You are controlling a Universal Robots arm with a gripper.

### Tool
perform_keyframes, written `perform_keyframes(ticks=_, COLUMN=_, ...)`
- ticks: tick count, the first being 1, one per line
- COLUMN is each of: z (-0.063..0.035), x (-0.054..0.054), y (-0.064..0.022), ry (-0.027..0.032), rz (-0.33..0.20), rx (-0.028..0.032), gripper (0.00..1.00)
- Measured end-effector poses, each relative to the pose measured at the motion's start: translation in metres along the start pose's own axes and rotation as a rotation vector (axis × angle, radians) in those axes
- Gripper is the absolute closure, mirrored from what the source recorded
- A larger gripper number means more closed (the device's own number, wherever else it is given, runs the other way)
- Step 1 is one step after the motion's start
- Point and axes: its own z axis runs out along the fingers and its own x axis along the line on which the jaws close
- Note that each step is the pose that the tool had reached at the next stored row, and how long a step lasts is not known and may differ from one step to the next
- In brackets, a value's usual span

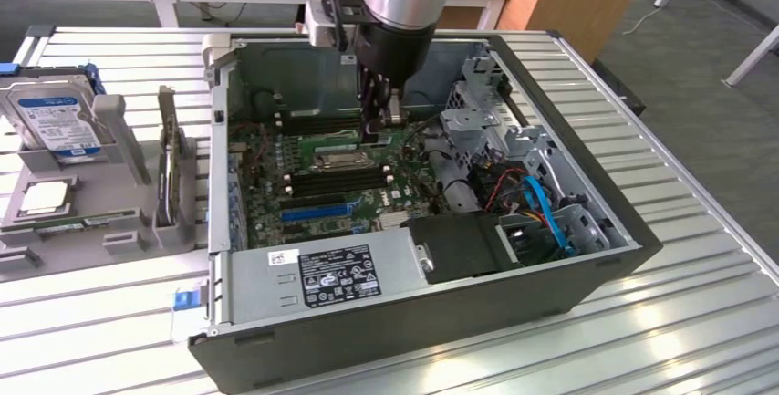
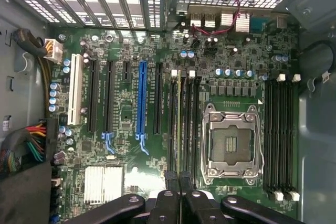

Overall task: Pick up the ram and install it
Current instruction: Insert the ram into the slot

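Note:
The ram (image 2: 179,124) shows edge-on as a thin green-yellow strip among the black memory slots (image 2: 191,124) beside the CPU socket (image 2: 231,142); it lies in line with a slot and spans its length. My gripper (image 2: 177,178) is closed to a thin gap at the strip's near end, and the strip's edge runs into that gap. In the exterior view the gripper (image 1: 387,119) reaches straight down into the open computer case (image 1: 608,258), close over the motherboard (image 1: 274,162) by the socket. I cannot tell how deep the ram sits in the slot.
A second bank of black slots (image 2: 279,140) lies past the socket. A metal drive cage (image 1: 487,130) and blue cables (image 1: 542,208) crowd the exterior view's right, with the power supply (image 1: 335,272) in front. Outside the case, a grey tray holds a hard drive (image 1: 55,121).

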Motion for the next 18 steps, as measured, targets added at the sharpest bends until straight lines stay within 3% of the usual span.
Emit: perform_keyframes(ticks=18, z=0.0138, x=0.001, y=-0.0001, ry=0.0000, rz=0.000, rx=0.0002, gripper=0.88)
